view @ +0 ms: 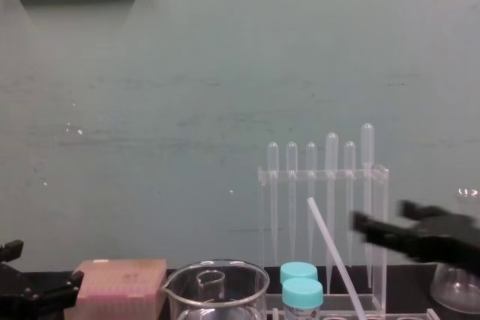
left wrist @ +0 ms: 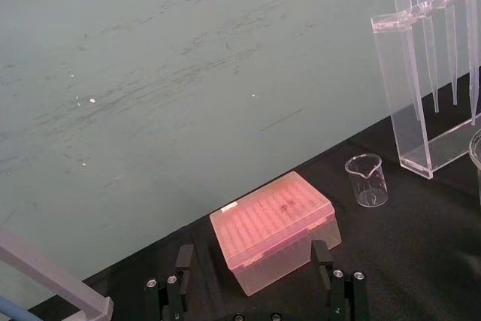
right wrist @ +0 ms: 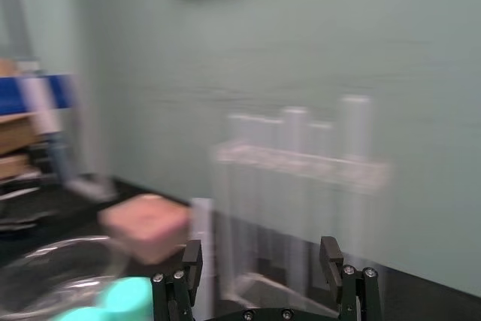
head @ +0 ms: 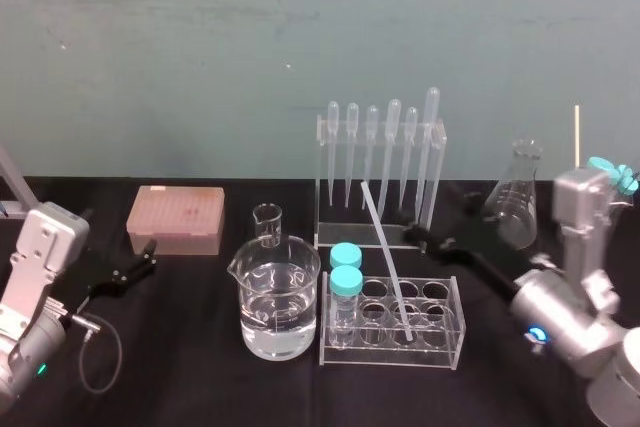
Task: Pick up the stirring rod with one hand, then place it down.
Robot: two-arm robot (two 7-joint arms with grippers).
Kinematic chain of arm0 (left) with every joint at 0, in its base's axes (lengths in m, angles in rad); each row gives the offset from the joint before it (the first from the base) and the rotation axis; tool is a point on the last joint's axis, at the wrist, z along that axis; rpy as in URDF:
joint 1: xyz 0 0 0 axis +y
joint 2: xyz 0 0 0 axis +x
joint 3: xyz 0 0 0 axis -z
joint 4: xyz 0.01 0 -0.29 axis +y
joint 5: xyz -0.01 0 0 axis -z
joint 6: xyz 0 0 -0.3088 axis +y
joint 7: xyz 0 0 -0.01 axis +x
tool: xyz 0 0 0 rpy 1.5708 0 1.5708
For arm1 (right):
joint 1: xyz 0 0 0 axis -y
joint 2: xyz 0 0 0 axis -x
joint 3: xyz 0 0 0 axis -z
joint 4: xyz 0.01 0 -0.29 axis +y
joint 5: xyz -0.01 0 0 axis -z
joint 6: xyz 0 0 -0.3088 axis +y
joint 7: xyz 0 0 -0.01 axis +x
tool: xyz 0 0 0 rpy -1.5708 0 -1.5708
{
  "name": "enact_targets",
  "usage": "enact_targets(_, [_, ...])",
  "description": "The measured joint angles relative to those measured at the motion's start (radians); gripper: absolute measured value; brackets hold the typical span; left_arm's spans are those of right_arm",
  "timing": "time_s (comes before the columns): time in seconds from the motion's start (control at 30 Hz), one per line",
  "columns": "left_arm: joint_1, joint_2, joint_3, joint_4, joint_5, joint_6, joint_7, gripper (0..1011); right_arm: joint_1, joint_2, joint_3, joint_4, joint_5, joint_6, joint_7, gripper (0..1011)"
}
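Thin milky stirring rod point(head: 388, 259) leans tilted, and head view shows its foot in the test tube rack point(head: 392, 355). Chest view shows right gripper point(view: 381, 222) gaping wide near it. Left gripper point(head: 148, 255) gapes too.

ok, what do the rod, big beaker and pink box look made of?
Rod: translucent white, smooth; glass or plastic, can't tell.
Beaker: clear and glossy with bright rim highlights, probably glass.
Box: frosted pink plastic, matte, with rows showing faintly through the lid.
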State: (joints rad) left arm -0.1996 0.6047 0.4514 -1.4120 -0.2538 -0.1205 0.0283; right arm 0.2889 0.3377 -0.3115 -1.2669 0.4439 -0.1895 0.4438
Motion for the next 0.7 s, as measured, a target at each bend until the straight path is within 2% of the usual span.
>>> enact_targets(0.03, [0.000, 0.000, 0.000, 0.000, 0.000, 0.000, 0.000, 1000, -0.022, 0.003, 0.028, -0.017, -0.015, 0.005, -0.060, 1003])
enact_targets(0.07, [0.000, 0.000, 0.000, 0.000, 0.000, 0.000, 0.000, 1000, -0.022, 0.003, 0.028, -0.017, -0.015, 0.005, -0.060, 1003])
enact_targets(0.17, [0.000, 0.000, 0.000, 0.000, 0.000, 0.000, 0.000, 1000, -0.077, 0.006, 0.096, -0.043, -0.089, 0.030, -0.255, 1003])
enact_targets(0.23, [0.000, 0.000, 0.000, 0.000, 0.000, 0.000, 0.000, 1000, -0.101, 0.003, 0.122, -0.040, -0.134, 0.057, -0.358, 1003])
enact_targets(0.3, [0.000, 0.000, 0.000, 0.000, 0.000, 0.000, 0.000, 1000, -0.111, -0.002, 0.137, -0.022, -0.164, 0.087, -0.419, 1003])
enact_targets(0.53, [0.000, 0.000, 0.000, 0.000, 0.000, 0.000, 0.000, 1000, -0.107, -0.020, 0.146, 0.028, -0.192, 0.118, -0.450, 1003])
enact_targets(0.7, [0.000, 0.000, 0.000, 0.000, 0.000, 0.000, 0.000, 1000, -0.106, -0.020, 0.146, 0.030, -0.193, 0.120, -0.450, 1003])
